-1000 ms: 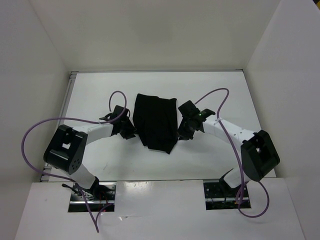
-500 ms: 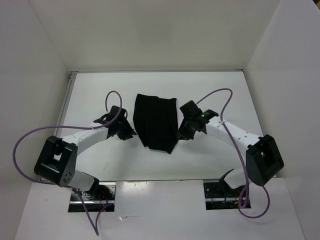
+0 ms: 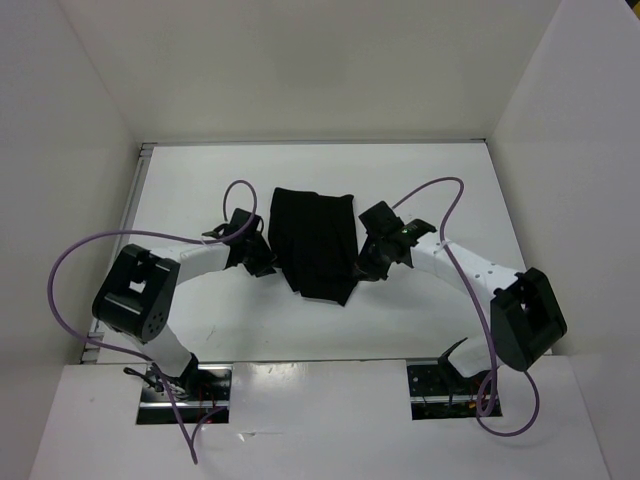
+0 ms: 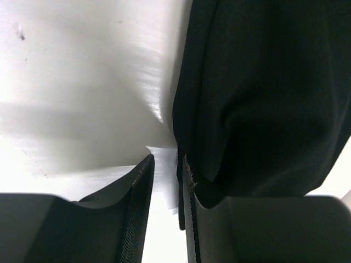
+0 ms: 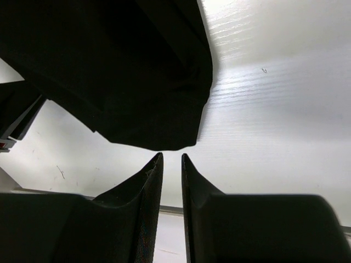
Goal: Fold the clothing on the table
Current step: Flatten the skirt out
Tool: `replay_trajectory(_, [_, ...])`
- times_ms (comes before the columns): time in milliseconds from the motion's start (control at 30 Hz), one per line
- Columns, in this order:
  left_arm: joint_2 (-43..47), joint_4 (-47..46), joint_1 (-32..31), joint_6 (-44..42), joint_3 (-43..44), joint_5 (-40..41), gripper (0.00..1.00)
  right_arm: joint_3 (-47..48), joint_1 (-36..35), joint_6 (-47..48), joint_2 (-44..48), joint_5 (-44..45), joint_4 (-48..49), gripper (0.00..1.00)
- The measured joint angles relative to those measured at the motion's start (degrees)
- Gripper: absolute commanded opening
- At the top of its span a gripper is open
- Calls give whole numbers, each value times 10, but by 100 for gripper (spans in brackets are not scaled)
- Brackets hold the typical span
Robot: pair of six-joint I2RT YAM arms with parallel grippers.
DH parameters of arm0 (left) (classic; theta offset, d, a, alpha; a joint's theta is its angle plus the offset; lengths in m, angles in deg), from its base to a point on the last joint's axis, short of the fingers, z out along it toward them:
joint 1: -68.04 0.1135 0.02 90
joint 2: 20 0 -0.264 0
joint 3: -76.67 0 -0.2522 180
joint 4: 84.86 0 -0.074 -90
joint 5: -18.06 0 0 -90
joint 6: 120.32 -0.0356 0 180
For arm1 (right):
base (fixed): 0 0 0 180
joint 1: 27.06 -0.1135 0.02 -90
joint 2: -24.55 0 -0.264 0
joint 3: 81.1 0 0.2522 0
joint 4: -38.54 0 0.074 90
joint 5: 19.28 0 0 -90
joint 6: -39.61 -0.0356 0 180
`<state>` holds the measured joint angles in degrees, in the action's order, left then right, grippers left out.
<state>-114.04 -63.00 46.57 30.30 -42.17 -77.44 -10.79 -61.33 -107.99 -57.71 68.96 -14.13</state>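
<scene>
Since half a second earlier, the left arm's elbow had swung up and inward, and the left end effector [image 3: 257,257] had edged closer to the clothing [image 3: 312,245]; the right arm had barely shifted. The clothing was a soft, matte black piece, roughly rectangular at its far edge and narrowing to a blunt point at the near end, lying in loose lengthwise folds mid-tabletop [image 3: 200,180] (a smooth, glossy white surface with a thin metal rim). The left end effector touched the fabric's left edge, with the hem lying against one finger [image 4: 189,181]. Its jaws stood narrowly parted, with bare tabletop showing through the gap, gripping nothing. The right end effector [image 3: 368,262] sat at the cloth's right edge with its tips just short of the rounded corner, likewise slightly parted and empty
</scene>
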Motion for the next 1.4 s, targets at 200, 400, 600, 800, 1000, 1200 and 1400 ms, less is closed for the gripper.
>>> replay_trajectory(200, [44,47,0,-5,-14,3,43,0,0,4,-5,0,-8,25])
replay_trajectory(400, [83,53,0,-4,-20,7,55,0,0,12,-24,0,-12,25])
replay_trajectory(600, [50,37,0,-3,-20,-2,55,0,0,18,-33,-5,-14,25])
replay_trajectory(800, [17,1,-1,9,-16,-19,48,0,0,18,-33,-5,-14,25])
replay_trajectory(1000, [-26,-44,-12,20,9,-37,26,0,0,18,-33,-6,-18,25])
replay_trajectory(1200, [-56,-51,-25,23,31,-45,0,0,0,19,-33,-5,-22,25])
replay_trajectory(1400, [-56,18,-49,-13,129,-75,0,-3,3,15,-16,4,-22,25])
